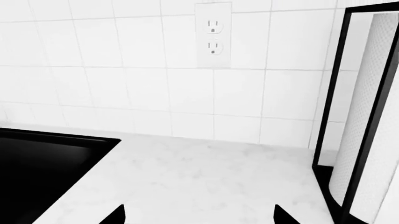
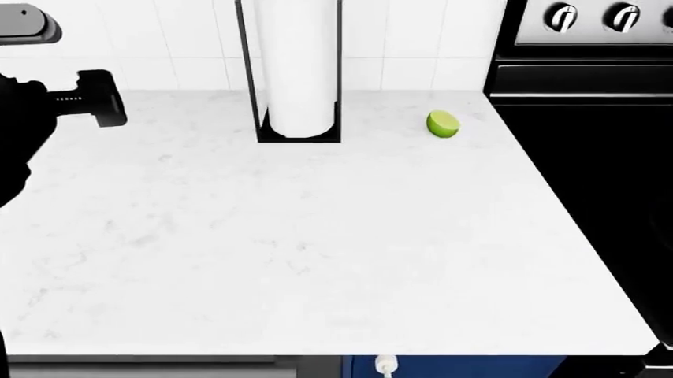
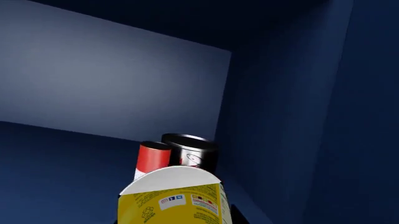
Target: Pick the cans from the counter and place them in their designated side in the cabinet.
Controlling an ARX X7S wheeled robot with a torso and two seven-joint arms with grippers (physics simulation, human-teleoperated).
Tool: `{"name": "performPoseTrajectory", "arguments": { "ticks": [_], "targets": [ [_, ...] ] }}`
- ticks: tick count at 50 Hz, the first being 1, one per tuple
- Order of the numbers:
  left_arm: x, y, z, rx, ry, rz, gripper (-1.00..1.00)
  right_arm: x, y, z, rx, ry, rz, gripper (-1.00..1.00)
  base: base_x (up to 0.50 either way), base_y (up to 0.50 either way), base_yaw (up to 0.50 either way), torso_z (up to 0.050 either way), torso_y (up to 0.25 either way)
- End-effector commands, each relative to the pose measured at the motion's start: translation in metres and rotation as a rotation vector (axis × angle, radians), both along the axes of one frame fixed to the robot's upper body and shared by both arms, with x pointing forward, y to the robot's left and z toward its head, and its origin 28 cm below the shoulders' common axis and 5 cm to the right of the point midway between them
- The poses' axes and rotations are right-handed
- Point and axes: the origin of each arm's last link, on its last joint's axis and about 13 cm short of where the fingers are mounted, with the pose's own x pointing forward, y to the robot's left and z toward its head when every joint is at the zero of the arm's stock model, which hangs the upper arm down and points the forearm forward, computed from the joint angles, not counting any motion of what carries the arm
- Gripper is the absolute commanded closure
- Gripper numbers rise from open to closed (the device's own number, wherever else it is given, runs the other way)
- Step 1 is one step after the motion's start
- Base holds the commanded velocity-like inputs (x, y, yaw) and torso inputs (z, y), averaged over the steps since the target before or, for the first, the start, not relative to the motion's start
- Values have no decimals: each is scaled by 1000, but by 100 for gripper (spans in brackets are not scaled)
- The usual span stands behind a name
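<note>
In the right wrist view a yellow-labelled can [image 3: 171, 200] with a pale lid fills the space at my right gripper [image 3: 173, 218], which is shut on it inside a dark blue cabinet [image 3: 112, 93]. Just beyond it a slim red-and-white can [image 3: 151, 158] stands on the cabinet floor, next to a dark tin with a grey lid [image 3: 192, 150]. My left gripper [image 1: 198, 217] hangs open over the white marble counter [image 1: 199, 172], nothing between its fingertips [image 1: 117, 215]. In the head view no cans show on the counter [image 2: 315, 236]; only my left arm [image 2: 63, 102] shows, at far left.
A paper towel roll in a black frame [image 2: 299, 71] stands at the counter's back, also close beside my left gripper [image 1: 367, 116]. A green lime [image 2: 443, 124] lies near the black stove [image 2: 589, 118]. A black recess [image 1: 44, 168] and a wall outlet [image 1: 212, 35] face the left wrist.
</note>
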Motion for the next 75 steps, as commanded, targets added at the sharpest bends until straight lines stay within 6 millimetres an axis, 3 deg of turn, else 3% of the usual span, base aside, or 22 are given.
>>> {"name": "performPoseTrajectory", "arguments": {
  "ticks": [1,35,48,75],
  "targets": [
    [-2,6,0,-3,-4,23,-100,-2,6,4,-28,-13,12,100,0,0,0,0,0],
    [-8,15,-3,-18,-8,69,-100,-13,10,14,-44,-65,6,100,168,-118,0,0,1],
    [-4,16,-6,-21,-6,69,-100,-14,20,16,-57,-72,87,100,266,-171,0,0,1],
    [-2,17,-9,-21,-9,69,-100,-7,18,6,-38,9,18,100,111,-22,0,0,0]
  ]
}}
